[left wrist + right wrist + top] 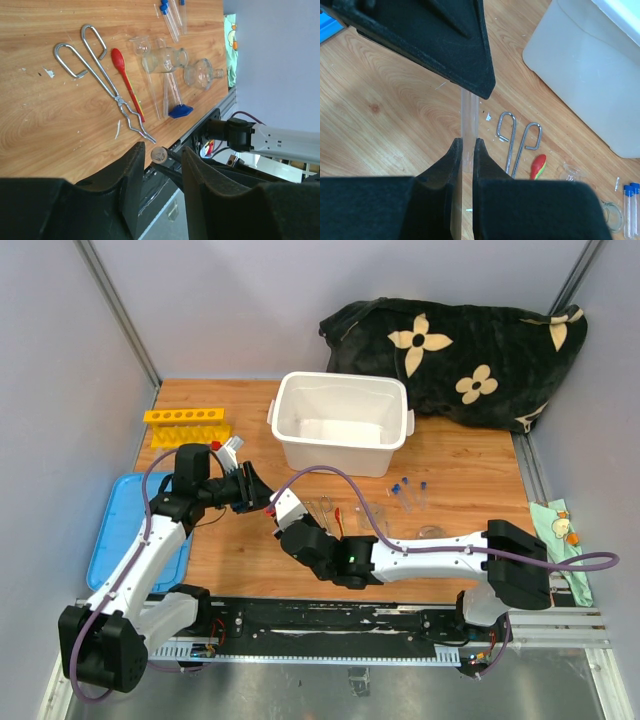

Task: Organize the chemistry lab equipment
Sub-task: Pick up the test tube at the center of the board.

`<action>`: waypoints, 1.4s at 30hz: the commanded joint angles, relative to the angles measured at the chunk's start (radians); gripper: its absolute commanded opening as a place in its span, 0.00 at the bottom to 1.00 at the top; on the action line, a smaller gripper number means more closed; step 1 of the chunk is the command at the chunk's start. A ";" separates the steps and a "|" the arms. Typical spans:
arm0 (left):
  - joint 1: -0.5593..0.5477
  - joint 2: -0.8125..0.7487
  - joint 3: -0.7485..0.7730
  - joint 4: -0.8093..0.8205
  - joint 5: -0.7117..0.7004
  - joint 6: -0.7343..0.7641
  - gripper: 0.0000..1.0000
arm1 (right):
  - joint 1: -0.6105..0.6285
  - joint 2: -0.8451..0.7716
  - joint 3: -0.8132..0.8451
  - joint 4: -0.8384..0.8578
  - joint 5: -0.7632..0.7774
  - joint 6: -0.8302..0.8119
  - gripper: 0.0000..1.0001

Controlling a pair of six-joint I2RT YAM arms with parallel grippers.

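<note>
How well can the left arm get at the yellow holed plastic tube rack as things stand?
Probably yes. The yellow holed rack stands on that arm's own side, with only bare wooden table between. The left pincer, though, straddles the thin clear tube in the right pincer.

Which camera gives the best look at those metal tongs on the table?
The left wrist view: the metal tongs lie whole and close. The right wrist view shows only their looped handles; the top view shows them tiny.

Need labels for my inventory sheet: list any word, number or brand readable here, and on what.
No readable text anywhere.
The white bin, yellow rack, blue-capped tubes, clear tube and flask carry no print.
The blanket bears only flower shapes.
</note>
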State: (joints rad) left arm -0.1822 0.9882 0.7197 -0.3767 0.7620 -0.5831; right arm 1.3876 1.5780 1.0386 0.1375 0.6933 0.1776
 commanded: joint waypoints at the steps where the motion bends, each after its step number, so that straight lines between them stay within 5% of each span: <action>1: -0.011 0.003 0.001 -0.008 0.023 0.011 0.39 | 0.012 0.008 0.029 0.024 0.041 -0.013 0.01; 30: -0.013 0.014 0.007 0.001 -0.009 0.004 0.32 | 0.011 0.019 0.029 0.036 0.037 -0.006 0.00; 42: -0.013 0.017 0.004 0.006 -0.009 0.005 0.18 | 0.011 0.026 0.032 0.036 0.038 -0.006 0.00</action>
State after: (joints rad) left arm -0.1867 1.0000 0.7197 -0.3782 0.7490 -0.5831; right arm 1.3876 1.5871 1.0389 0.1509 0.7082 0.1772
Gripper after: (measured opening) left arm 0.212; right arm 0.053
